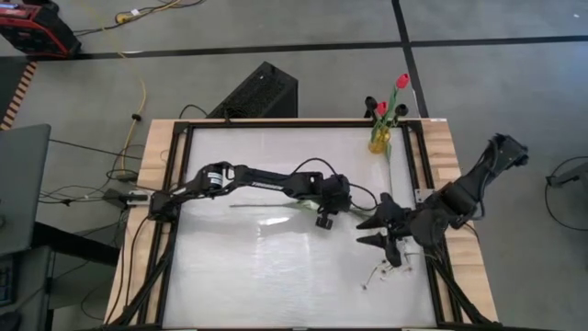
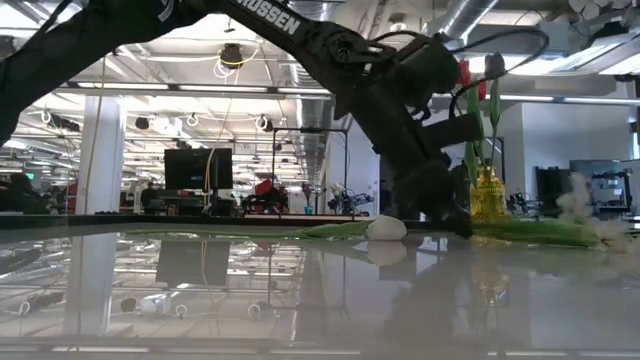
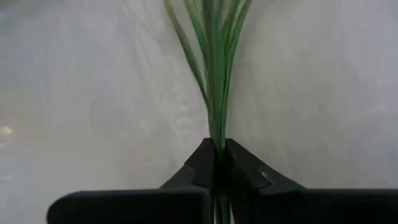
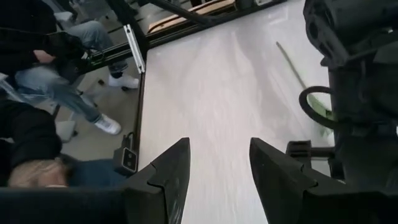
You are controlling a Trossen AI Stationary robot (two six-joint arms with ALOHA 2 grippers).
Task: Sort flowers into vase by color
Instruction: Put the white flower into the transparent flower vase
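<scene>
A green-stemmed flower [image 1: 276,206] lies across the middle of the table; its thin stem runs toward the left, and a white bloom [image 2: 385,228] shows in the low view. My left gripper [image 1: 323,219] is shut on another flower's green part. My right gripper [image 1: 381,230] hovers open just to the right, touching nothing. A sprig of tiny white blossoms [image 1: 379,270] lies on the table near the right gripper. A yellowish glass vase [image 1: 379,140] at the far edge holds red tulips [image 1: 401,83] and dark tulips [image 1: 370,101]. My left gripper pinches the other flower's green stem and leaves where they gather into a bundle [image 3: 217,134], between its two fingers [image 3: 199,165]. The long leaves [image 3: 211,43] run straight on, away from the fingers. In the low view the flower's leaves [image 2: 340,230] lie at table height.
The white table top [image 1: 276,285] is framed by a black rail and a wooden border [image 1: 156,156]. More green leaves [image 2: 530,232] lie at the right in the low view. People sit beyond the table's edge [image 4: 56,62] in the right wrist view. A black box [image 1: 257,92] stands behind the table.
</scene>
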